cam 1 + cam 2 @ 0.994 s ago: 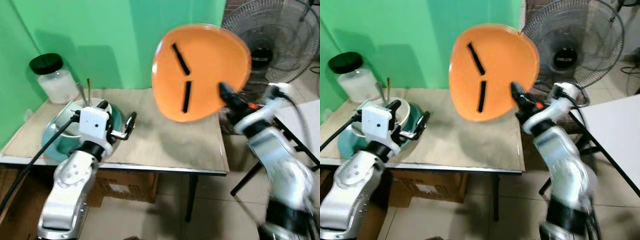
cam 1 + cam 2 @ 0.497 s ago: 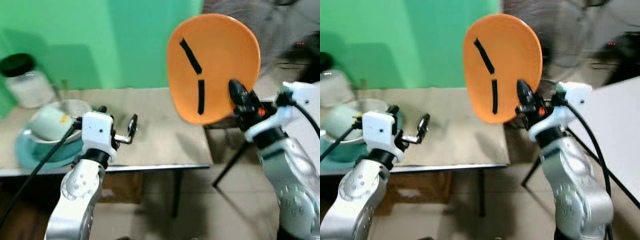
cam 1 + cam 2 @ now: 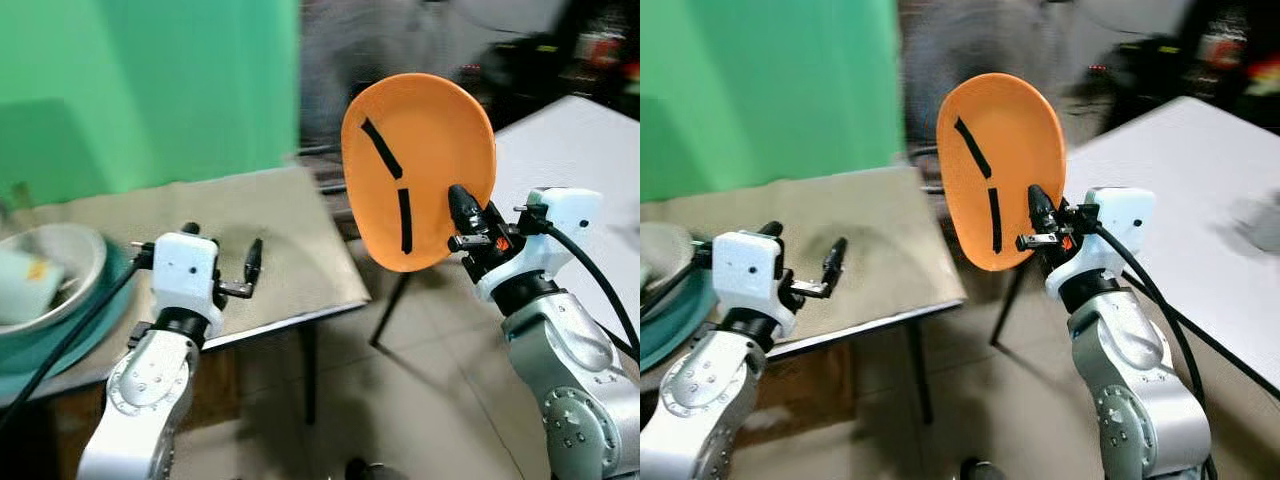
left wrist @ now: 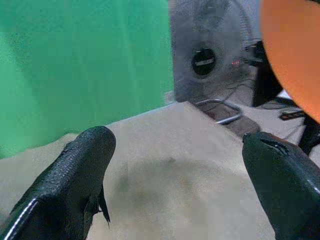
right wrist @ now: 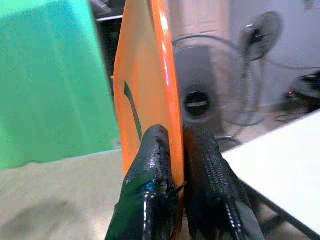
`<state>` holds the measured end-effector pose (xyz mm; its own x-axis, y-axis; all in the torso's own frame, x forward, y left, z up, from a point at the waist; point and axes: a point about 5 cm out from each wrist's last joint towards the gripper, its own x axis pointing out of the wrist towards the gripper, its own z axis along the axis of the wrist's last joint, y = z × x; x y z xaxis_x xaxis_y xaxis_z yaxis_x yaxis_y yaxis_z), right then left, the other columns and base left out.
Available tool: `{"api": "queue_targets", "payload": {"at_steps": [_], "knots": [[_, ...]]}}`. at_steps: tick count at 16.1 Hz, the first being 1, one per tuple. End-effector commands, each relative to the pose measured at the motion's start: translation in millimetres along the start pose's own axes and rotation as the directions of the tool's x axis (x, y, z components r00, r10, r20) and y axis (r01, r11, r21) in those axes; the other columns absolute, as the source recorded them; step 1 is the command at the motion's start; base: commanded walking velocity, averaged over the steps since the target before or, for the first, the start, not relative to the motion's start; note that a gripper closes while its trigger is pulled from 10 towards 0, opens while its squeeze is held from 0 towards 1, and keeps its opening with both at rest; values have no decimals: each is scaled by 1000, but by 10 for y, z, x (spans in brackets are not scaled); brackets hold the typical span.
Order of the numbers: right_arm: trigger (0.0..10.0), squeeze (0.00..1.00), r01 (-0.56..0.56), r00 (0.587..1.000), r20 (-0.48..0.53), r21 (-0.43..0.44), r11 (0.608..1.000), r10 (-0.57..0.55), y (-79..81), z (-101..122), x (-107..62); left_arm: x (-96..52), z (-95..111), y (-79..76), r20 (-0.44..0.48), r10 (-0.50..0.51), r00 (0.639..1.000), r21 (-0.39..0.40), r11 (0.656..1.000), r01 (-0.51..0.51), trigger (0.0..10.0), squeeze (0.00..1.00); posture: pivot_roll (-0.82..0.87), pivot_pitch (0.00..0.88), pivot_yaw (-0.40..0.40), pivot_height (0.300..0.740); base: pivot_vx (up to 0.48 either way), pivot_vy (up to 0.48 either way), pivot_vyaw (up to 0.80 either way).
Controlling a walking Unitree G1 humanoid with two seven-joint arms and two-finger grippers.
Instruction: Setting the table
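Fingers of your right gripper [image 5: 172, 172] are pinched on the lower rim of the orange plate [image 3: 420, 165], one black finger on each face, and the plate stands nearly upright in the air, out past the corner of the beige-covered table [image 3: 230, 240] and ahead of the white table [image 3: 1200, 200] on your right. That's an edge grip on a tall, flat load, so you've got leverage working against you: keep the wrist steady and swing slowly, or the plate may pivot in the pinch. Level it out only once you're over the surface where you mean to set it, then lower until it rests flat before you let go. Your left gripper [image 3: 215, 262] hangs over the beige table with fingers spread wide and nothing between them; leave it parked clear of the plate's path. Off at the table's left end sits a stack of dishes [image 3: 45, 290], blurred, probably bowls on a teal plate.
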<state>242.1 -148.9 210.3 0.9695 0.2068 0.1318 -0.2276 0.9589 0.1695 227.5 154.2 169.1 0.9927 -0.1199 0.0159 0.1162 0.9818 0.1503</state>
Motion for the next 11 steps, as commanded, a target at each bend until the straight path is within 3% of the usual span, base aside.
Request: {"api": "queue_targets", "payload": {"at_steps": [1,11], "knots": [[10000,0,12,999,46,2,1000,-12,9,57,-21,-19,44,14,10,4,1000,-1,1000,-4,10000,0,-44,43,-3,740,0,0,-800],[10000,0,-7,996,-86,29,1000,9,57,-67,-30,25,83,11,12,5,1000,-50,999,-4,10000,0,-53,59,1,740,0,0,-800]]}}
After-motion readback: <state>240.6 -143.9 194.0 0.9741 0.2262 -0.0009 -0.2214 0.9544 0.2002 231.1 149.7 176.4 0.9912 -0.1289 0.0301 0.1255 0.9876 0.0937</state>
